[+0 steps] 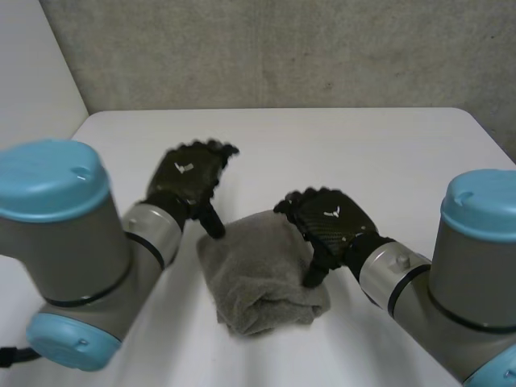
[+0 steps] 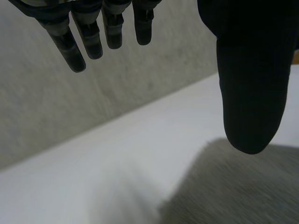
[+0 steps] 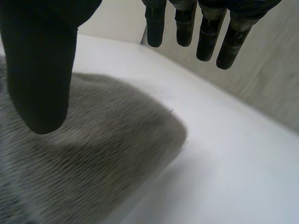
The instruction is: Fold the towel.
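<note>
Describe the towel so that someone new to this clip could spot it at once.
Start at the white table. On the side nearest the robot, between the left hand and the right hand, lies the towel. It is the only soft thing there: a grey, fuzzy bundle folded over on itself, next to hard black fingers.

A white table (image 1: 363,145) carries one folded grey towel (image 1: 258,278).

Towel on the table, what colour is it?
The towel is plain grey-brown, no pattern; the head view shows it best.
</note>
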Motion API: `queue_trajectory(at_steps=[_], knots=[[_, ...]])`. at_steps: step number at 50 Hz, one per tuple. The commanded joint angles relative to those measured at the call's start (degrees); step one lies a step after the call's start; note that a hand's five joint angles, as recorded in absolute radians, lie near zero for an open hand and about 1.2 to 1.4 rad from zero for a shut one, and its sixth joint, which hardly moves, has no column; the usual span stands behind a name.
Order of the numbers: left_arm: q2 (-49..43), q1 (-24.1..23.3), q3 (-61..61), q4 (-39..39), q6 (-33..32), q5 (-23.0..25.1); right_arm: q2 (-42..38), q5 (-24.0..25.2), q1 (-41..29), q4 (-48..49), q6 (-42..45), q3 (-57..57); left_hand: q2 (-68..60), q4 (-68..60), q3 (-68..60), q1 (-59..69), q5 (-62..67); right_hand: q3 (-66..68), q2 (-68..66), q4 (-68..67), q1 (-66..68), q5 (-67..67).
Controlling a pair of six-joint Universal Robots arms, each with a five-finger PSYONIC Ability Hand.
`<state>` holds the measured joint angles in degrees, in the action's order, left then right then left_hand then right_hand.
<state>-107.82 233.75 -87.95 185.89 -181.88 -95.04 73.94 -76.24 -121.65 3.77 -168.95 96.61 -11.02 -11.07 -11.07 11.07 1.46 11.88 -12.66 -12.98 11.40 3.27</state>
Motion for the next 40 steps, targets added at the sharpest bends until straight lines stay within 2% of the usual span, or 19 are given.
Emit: queue_trajectory(at_steps=[1,4,11,15,22,29,32,34,37,39,40], knots=[[-8.53,-3.2,0.68,-5.62,3.81,-4.97,-9.77,8.03,2.9,-6.75,-1.38,-4.92,-2.05,-2.0,-2.0,2.0,1.61,-1.88,2.66,2.98,-1.4,-3.27],[-11.0,-4.35,0.94,-6.07,3.55,-6.81,-11.97,7.69,3.08,-8.16,0.63,-6.69,-2.05,-2.0,-2.0,2.0,1.61,-1.88,2.66,2.98,-1.4,-3.27],[-12.33,-4.44,0.94,-6.16,3.55,-7.09,-13.82,6.72,3.08,-8.34,7.67,-9.33,-2.05,-2.0,-2.0,2.0,1.61,-1.88,2.66,2.98,-1.4,-3.27],[-11.89,-4.79,1.03,-6.25,3.46,-7.0,-14.0,2.86,3.08,-8.34,11.26,-10.38,-2.05,-2.0,-2.0,2.0,1.61,-1.88,2.66,2.98,-1.4,-3.27],[-12.59,-5.05,1.73,-6.16,3.28,-6.82,-14.0,1.36,2.29,-8.08,13.73,-10.39,-2.05,-2.0,-2.0,2.0,1.61,-1.88,2.66,2.98,-1.4,-3.27],[-13.73,-4.88,3.4,-6.86,2.23,-6.91,-12.77,1.36,2.47,-8.34,13.65,-11.18,-2.05,-2.0,-2.0,2.0,1.61,-1.88,2.66,2.98,-1.4,-3.27],[-12.59,-4.61,6.3,-8.09,1.44,-6.82,-9.6,1.27,3.08,-8.34,12.68,-12.85,-1.88,-1.83,-1.83,1.83,1.45,-1.88,2.66,2.98,-1.4,-3.27],[-8.05,-4.09,10.42,-9.84,1.35,-6.82,-5.32,0.92,4.21,-7.9,11.02,-14.6,-1.55,-1.5,-1.5,1.5,1.11,-1.88,2.66,2.98,-1.4,-3.27],[-5.65,-3.3,12.54,-10.82,1.52,-6.74,-3.45,0.74,5.63,-7.81,8.9,-15.75,-1.55,-1.5,-1.5,1.5,1.11,-1.88,2.66,2.98,-1.4,-3.27],[-1.36,-0.67,16.31,-12.39,1.96,-6.82,-0.22,-0.83,7.99,-7.81,1.91,-18.37,-1.38,-1.33,-1.33,1.33,0.94,-1.88,2.66,2.98,-1.4,-3.27],[-1.34,-0.66,16.32,-12.4,1.96,-6.82,-0.2,-0.84,8.0,-7.81,1.87,-18.38,-1.38,-1.33,-1.33,1.33,0.94,-1.88,2.66,2.98,-1.4,-3.27]])
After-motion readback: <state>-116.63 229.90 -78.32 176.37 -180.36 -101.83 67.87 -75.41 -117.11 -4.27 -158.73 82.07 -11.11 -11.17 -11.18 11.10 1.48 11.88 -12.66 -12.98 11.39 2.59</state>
